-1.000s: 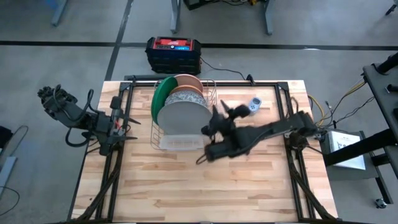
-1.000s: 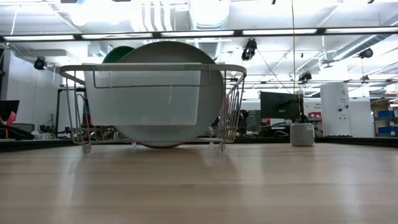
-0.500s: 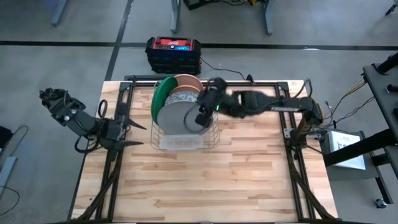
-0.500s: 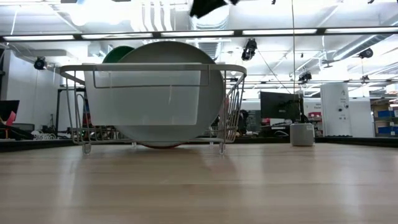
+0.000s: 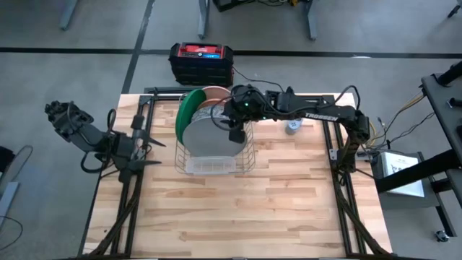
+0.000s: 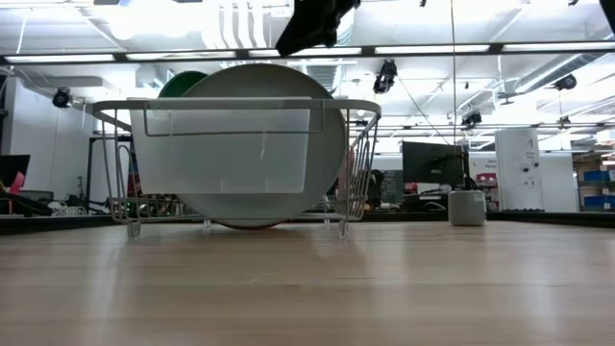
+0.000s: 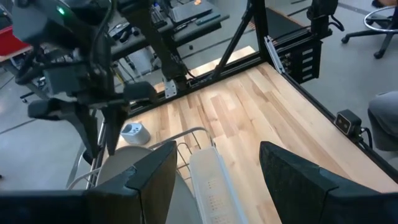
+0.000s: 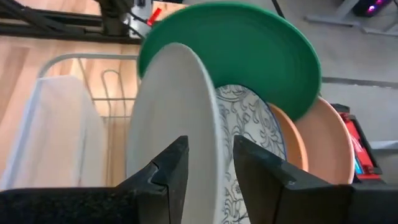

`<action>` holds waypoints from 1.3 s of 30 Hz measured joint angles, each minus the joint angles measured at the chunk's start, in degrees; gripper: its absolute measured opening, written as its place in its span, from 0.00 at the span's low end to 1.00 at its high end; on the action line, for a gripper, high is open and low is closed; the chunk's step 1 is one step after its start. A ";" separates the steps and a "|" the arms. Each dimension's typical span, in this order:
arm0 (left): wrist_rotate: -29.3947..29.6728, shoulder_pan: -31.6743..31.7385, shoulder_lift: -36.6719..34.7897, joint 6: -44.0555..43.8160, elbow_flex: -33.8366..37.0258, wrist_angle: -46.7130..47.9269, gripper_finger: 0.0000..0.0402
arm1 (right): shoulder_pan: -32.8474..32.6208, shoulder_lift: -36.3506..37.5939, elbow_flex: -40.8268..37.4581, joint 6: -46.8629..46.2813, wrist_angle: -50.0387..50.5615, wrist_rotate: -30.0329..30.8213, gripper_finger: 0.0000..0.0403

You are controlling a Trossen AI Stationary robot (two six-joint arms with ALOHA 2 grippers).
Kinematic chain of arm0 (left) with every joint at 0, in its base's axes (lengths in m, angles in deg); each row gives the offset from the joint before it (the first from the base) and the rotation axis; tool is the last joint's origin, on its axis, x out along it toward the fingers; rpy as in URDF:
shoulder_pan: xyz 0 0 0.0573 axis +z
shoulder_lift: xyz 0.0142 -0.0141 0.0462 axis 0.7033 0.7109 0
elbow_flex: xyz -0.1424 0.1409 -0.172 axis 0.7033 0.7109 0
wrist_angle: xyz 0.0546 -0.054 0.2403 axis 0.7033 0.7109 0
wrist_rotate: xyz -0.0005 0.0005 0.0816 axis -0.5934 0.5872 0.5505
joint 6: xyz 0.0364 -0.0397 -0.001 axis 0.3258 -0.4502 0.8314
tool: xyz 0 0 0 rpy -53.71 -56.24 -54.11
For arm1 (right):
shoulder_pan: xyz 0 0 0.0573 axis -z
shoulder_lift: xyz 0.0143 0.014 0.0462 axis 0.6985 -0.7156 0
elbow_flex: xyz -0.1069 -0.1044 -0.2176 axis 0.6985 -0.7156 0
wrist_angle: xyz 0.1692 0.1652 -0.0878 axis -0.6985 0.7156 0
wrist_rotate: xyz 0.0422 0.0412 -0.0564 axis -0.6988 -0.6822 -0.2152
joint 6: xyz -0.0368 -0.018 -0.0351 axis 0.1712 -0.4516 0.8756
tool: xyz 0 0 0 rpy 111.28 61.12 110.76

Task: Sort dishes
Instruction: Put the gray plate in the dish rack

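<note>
Several dishes stand on edge in the silver wire rack (image 5: 247, 155): a grey plate (image 8: 168, 106) nearest, then a white patterned one (image 8: 245, 137), a salmon-pink one (image 8: 329, 149) and a large dark green one (image 8: 249, 56). My right gripper (image 8: 210, 171) reaches over the rack from the table's right, open, with one finger in front of the grey plate's upper rim and one behind it. It shows at the top of the low view (image 6: 307, 24). My left gripper (image 5: 148, 141) waits open at the rack's left, with nothing between its fingers. My right gripper straddles the grey plate's upper rim (image 8: 208, 134), slanting down from the table's right. One finger (image 8: 168, 177) is before the plate's face and the other (image 8: 261, 177) stands between it and the patterned plate. Whether either finger touches the plate, I cannot tell.
A clear tray (image 6: 226, 149) hangs on the rack's near side. A small grey-blue gadget (image 5: 292, 126) sits on the table right of the rack. A black and red box (image 5: 202, 61) lies beyond the far edge. The table's near half (image 5: 238, 209) is bare wood.
My right arm has swung from the rack's near right corner toward the far edge. It has turned until its gripper points down at the plates from the right, and it has come into the top of the low view. The plates and rack have stayed still.
</note>
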 joint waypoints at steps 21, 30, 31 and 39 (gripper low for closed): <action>0.00 0.00 -0.65 0.00 0.09 0.34 0.55 | 1.73 -0.64 -5.90 -3.95 -4.12 0.63 0.51; 0.00 0.02 -0.76 0.00 0.09 0.31 0.55 | 0.72 -0.57 -8.42 -3.78 -6.61 -4.34 0.48; 0.00 0.00 -0.76 0.00 0.09 0.31 0.55 | 0.47 -0.55 -8.29 -3.36 -6.65 -4.34 0.47; 0.00 0.02 -0.76 -0.02 0.09 0.29 0.55 | -2.16 -0.16 -7.91 -2.84 -6.66 -4.36 0.37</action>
